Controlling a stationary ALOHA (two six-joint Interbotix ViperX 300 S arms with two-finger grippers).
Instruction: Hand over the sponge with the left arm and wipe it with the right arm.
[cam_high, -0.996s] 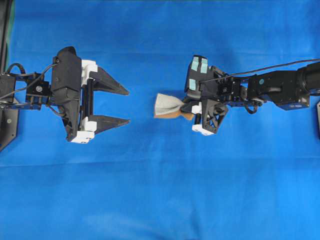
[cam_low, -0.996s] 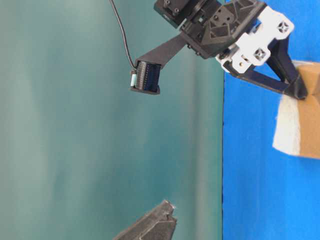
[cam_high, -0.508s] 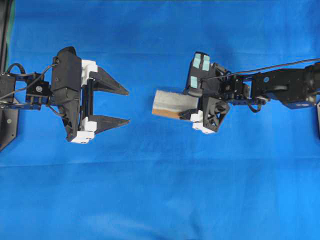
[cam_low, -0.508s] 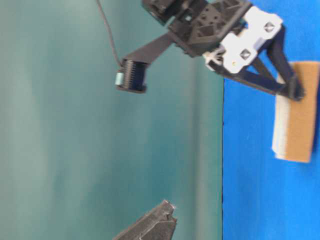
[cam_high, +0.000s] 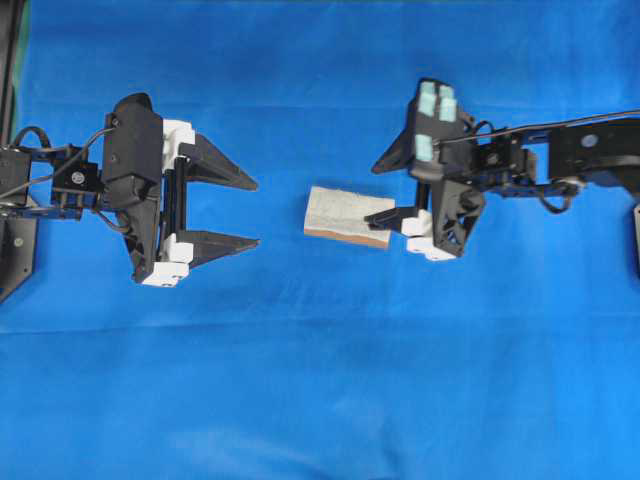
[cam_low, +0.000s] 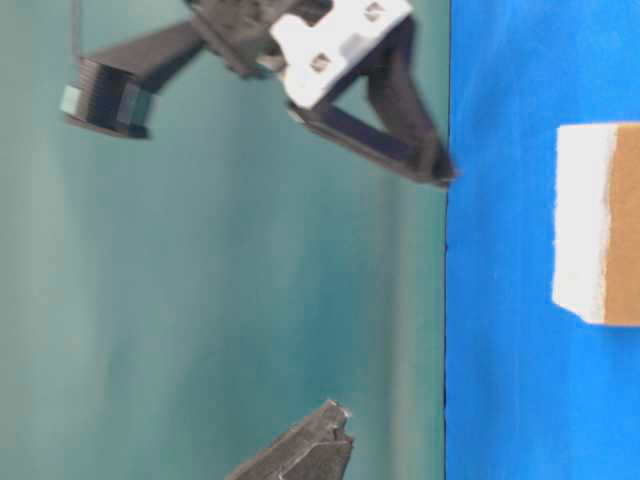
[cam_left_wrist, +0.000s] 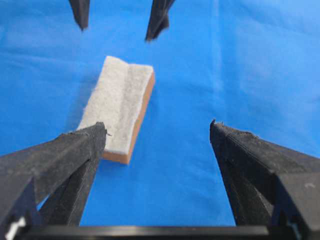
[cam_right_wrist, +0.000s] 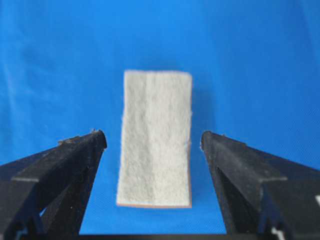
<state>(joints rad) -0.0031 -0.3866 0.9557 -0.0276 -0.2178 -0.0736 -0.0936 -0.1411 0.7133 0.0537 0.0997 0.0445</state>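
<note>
The sponge (cam_high: 347, 215) lies flat on the blue cloth between the two arms, pale grey-green face up, with its orange-tan layer showing along one edge (cam_left_wrist: 120, 107). No finger touches it. My right gripper (cam_high: 371, 192), the one with mint-green pads, hangs open just right of the sponge. In the right wrist view its fingertips straddle the sponge's near end (cam_right_wrist: 153, 135) from above, with a gap on both sides. My left gripper (cam_high: 257, 213) stands open to the sponge's left, with nothing between its fingers (cam_left_wrist: 157, 127). The sponge (cam_low: 600, 235) shows at the right edge of the table-level view.
The blue cloth (cam_high: 320, 380) covers the whole table. A black frame piece (cam_high: 12, 250) sits at the left edge behind the left arm. A teal backdrop (cam_low: 200, 280) fills the table-level view, where one right finger (cam_low: 400, 140) is raised off the cloth.
My right gripper opened and let go of the sponge, then drew back to the right and upward. The pinched sponge settled flat on the cloth. The left arm stayed still.
</note>
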